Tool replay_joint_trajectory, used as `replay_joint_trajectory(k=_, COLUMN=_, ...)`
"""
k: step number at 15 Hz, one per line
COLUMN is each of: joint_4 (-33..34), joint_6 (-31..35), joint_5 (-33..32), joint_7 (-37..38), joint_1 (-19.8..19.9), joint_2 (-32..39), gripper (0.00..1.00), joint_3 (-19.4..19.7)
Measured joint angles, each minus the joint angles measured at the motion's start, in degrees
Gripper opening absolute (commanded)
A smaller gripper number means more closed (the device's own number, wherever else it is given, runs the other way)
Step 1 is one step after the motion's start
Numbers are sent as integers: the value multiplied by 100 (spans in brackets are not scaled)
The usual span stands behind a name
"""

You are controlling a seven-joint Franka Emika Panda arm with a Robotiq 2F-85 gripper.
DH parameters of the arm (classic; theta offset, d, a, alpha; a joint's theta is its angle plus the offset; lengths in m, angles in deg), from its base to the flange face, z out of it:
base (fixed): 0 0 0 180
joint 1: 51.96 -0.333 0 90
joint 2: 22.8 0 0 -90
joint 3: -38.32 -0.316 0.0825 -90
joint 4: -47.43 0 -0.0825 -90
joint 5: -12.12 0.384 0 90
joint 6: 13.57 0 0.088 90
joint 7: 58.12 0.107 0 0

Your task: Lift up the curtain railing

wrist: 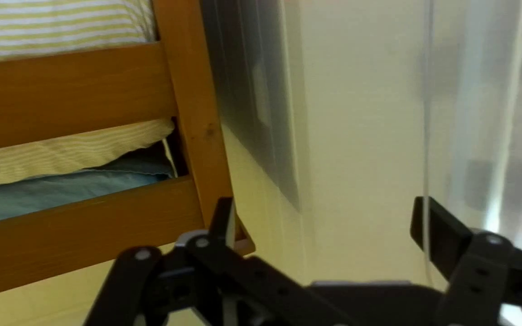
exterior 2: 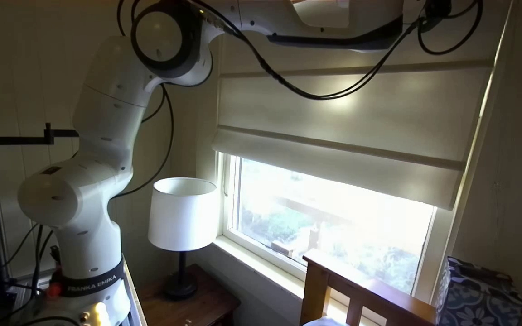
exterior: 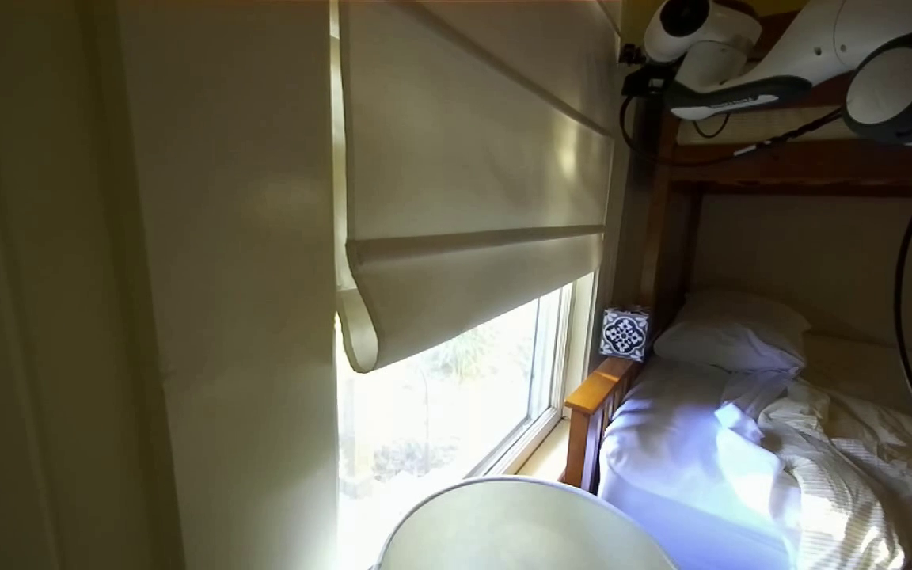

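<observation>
Jaws spread wide and holding nothing, the gripper (wrist: 323,219) shows black in the wrist view, where a thin pale cord (wrist: 427,136) runs down in front of one finger (wrist: 444,231); whether they touch I cannot tell. To the left of that view stands a wooden bunk bed (wrist: 195,104) with striped bedding (wrist: 52,27). Farther out, the blind (exterior: 472,174) covers the upper part of the window (exterior: 456,412) in both exterior views. Its cream fabric hangs in broad flat panels between horizontal folds, lit by a soft bright patch. Its lowest fold (exterior: 480,277) looks thick, the end curling round. Daylight shows beneath, above the sill (exterior 2: 261,267). In an exterior view the robot arm (exterior 2: 107,99) crosses before the blind's top.
</observation>
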Motion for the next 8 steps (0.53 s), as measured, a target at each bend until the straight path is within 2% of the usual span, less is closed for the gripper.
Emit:
replay_joint_trajectory(k=1, joint_4=-7, joint_6=-179, joint_5=-193, joint_7=283, joint_1=-38, joint_2=-4, gripper=100, joint_3=81)
replay_joint_trajectory(k=2, joint_4=-28, joint_6=-342, joint_5=-368, joint_7=533, joint_1=-71, joint_2=-13, gripper=75, joint_3=152)
replay_joint_trajectory(k=4, joint_4=-74, joint_6=-613, joint_5=-640, joint_7=908, joint_1=-122, joint_2=-24, gripper=66, joint_3=249)
replay_joint_trajectory(k=8, joint_4=-310, joint_6=-915, joint_5=-906, joint_7=1277, joint_1=-200, joint_2=-85, gripper=36, joint_3=304)
